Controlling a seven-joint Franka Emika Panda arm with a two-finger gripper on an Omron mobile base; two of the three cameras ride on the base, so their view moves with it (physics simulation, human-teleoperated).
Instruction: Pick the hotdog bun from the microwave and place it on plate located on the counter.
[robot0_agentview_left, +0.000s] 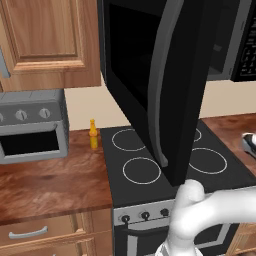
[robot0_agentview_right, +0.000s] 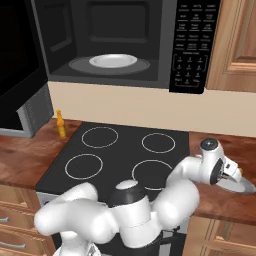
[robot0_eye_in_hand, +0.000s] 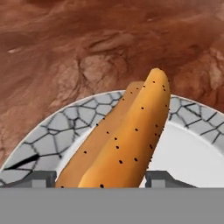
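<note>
One microwave (robot0_agentview_right: 125, 45) hangs above the stovetop (robot0_agentview_right: 125, 155), a large glossy black box with its tall door (robot0_agentview_left: 165, 85) swung open; the door carries one long curved grey handle (robot0_agentview_left: 162, 100). To the right of its cavity sits a dark keypad (robot0_agentview_right: 192, 45) with small white labels too blurred to read. Inside the microwave lies one round pale turntable dish (robot0_agentview_right: 112, 61). Below the microwave the one stovetop is flat black glass marked with four white rings. The reddish-brown wood-grain surface (robot0_agentview_right: 22, 155) runs on both sides of the stovetop. Left of the microwave stands one small grey oven (robot0_agentview_left: 32, 127) with round knobs, and one slim yellow-orange bottle (robot0_agentview_left: 93, 135) stands upright near the stovetop's left edge. Right of the stovetop, below the microwave's keypad, one plate (robot0_eye_in_hand: 48, 135) rests on the surface, round and shallow, its rim patterned with grey cracked-stone lines. One hotdog bun (robot0_eye_in_hand: 127, 140), golden-tan, long, rounded and dotted with dark specks, is over the plate between the jaws of the gripper (robot0_eye_in_hand: 101, 178), which are closed narrowly against its sides.
</note>
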